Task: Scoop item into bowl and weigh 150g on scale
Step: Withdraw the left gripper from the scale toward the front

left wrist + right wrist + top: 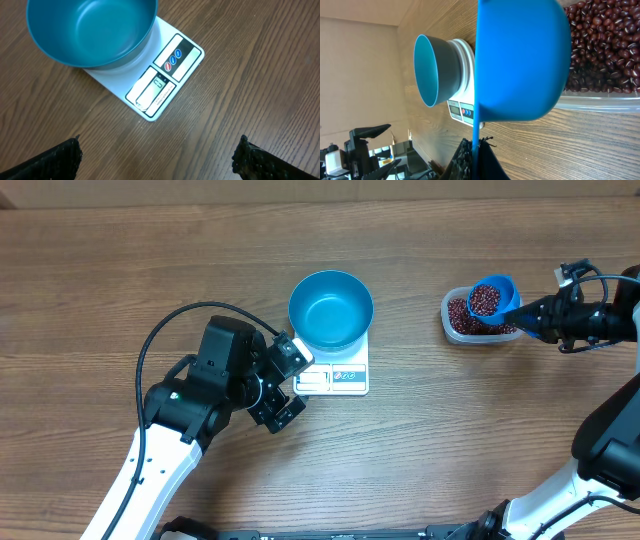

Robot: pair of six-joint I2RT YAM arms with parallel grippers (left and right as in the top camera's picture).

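The right tool [535,311] pinches a small blue plastic scoop [507,286] of dark red-brown beans [485,301] above a clear plastic tub [446,315], while the left tool [157,156] gapes.

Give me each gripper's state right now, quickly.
Left gripper: open, holding nothing.
Right gripper: shut on the handle of the blue scoop, which is loaded with beans.
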